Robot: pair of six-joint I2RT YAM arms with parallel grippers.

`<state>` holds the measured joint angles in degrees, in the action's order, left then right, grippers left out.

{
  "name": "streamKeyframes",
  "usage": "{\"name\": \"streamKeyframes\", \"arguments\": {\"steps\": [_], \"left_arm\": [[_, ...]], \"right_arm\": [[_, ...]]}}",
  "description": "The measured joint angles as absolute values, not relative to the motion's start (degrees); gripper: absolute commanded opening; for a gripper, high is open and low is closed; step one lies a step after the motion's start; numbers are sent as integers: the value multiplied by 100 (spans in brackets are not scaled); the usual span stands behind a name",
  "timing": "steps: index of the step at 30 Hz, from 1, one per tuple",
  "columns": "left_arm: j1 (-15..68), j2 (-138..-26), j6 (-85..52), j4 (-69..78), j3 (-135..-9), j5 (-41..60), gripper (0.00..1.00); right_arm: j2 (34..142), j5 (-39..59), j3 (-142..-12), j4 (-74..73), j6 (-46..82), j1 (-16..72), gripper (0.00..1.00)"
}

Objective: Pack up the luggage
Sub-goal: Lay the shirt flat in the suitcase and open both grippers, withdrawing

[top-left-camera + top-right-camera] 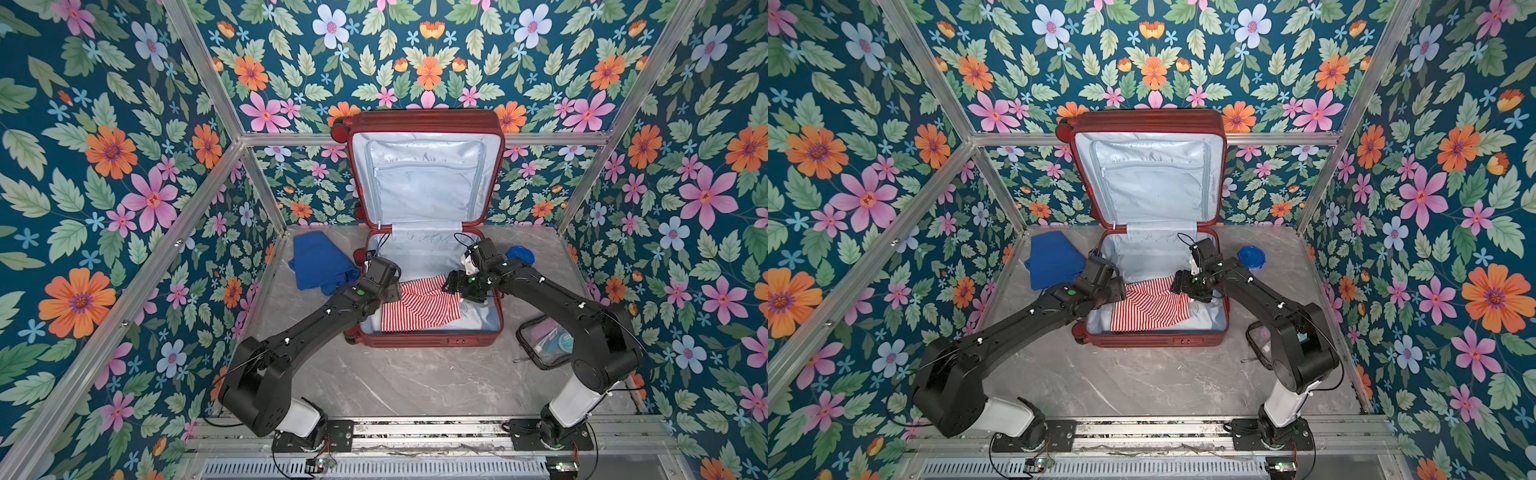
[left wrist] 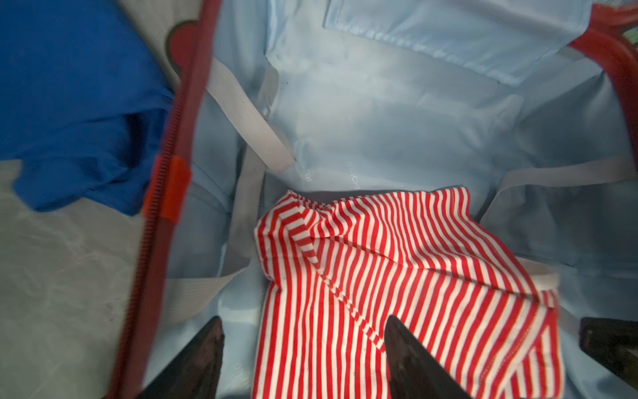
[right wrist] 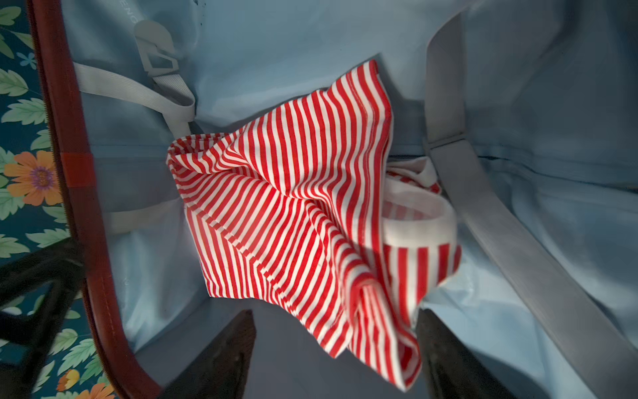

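Two black arms lean in. The left gripper and the right gripper both hang with jaws apart over a crumpled striped shirt. It lies in the luggage, dark red, mid-table, lid upright, pale lining showing. Blue cloth lies just left. A clear pouch sits right, half hidden by an arm.

Dark-red ribbed hard-shell luggage, open on the grey marble table, lid upright, pale-blue lining exposed.
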<state>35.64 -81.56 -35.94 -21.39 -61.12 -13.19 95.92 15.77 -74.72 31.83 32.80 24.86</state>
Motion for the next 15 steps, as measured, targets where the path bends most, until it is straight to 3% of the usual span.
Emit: {"name": "streamKeyframes", "arguments": {"steps": [9, 15], "left_arm": [[2386, -7205, -3544, -2403, -6187, -1623, 80], [1052, -7131, -3597, -2235, -5922, -941, 80]], "right_arm": [[8501, 1179, -7570, 3334, 3079, 2877, 72], [8206, 790, -7832, 3411, 2696, 3575, 68]]}}
